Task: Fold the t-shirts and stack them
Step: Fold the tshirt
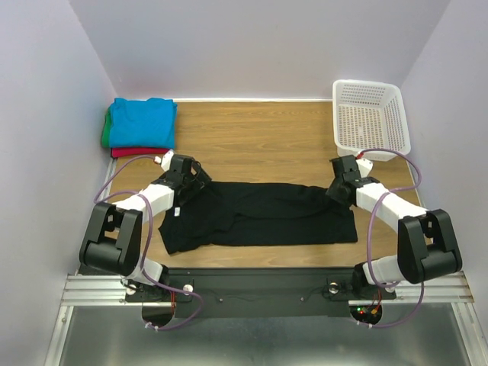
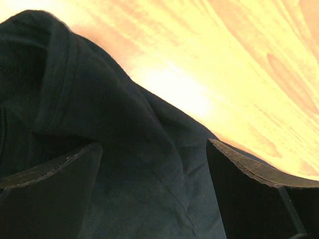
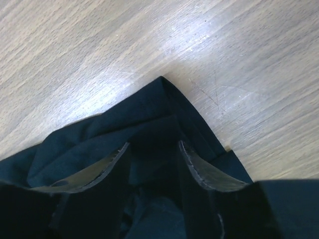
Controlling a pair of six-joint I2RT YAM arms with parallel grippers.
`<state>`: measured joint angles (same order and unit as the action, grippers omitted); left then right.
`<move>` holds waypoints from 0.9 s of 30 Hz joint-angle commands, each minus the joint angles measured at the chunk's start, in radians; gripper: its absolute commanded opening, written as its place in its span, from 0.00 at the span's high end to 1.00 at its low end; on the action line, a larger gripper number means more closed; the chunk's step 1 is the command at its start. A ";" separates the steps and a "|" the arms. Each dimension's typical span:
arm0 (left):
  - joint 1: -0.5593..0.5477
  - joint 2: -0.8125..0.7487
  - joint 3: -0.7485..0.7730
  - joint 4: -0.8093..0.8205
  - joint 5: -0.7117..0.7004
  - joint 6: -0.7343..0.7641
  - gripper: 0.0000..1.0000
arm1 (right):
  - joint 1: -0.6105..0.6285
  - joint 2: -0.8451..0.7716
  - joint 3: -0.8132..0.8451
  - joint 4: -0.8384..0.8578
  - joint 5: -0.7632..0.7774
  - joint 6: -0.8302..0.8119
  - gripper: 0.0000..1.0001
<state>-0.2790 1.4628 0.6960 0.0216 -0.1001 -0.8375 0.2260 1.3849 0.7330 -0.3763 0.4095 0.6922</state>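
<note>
The black t-shirt (image 1: 267,213) lies folded into a long strip across the near middle of the table. My left gripper (image 1: 195,183) is at its far left corner, jaws wide open over the black cloth (image 2: 124,149); in the left wrist view the gripper (image 2: 154,147) holds nothing. My right gripper (image 1: 336,189) is at the far right corner. In the right wrist view it (image 3: 152,147) is partly open, straddling a fold of the cloth (image 3: 149,112) without pinching it. Folded turquoise (image 1: 143,120), green (image 1: 105,134) and red (image 1: 137,152) shirts sit stacked at the far left.
A white lattice basket (image 1: 370,114) stands at the far right corner, just behind the right gripper. Purple walls close in the table on three sides. Bare wood (image 1: 259,141) lies between the stack and the basket.
</note>
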 commanded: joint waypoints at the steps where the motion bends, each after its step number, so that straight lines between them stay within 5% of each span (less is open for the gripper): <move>1: 0.008 0.057 -0.010 0.017 -0.010 0.026 0.02 | -0.011 0.016 -0.001 0.054 0.002 -0.008 0.55; 10: 0.014 0.090 -0.009 0.021 -0.015 0.035 0.02 | -0.030 0.068 0.036 0.079 0.014 -0.020 0.99; 27: 0.031 0.097 0.007 0.017 0.005 0.054 0.02 | -0.071 0.048 0.115 0.125 0.018 -0.086 1.00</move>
<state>-0.2634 1.5227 0.7158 0.1268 -0.0929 -0.8078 0.1680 1.4174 0.7643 -0.3271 0.4110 0.6380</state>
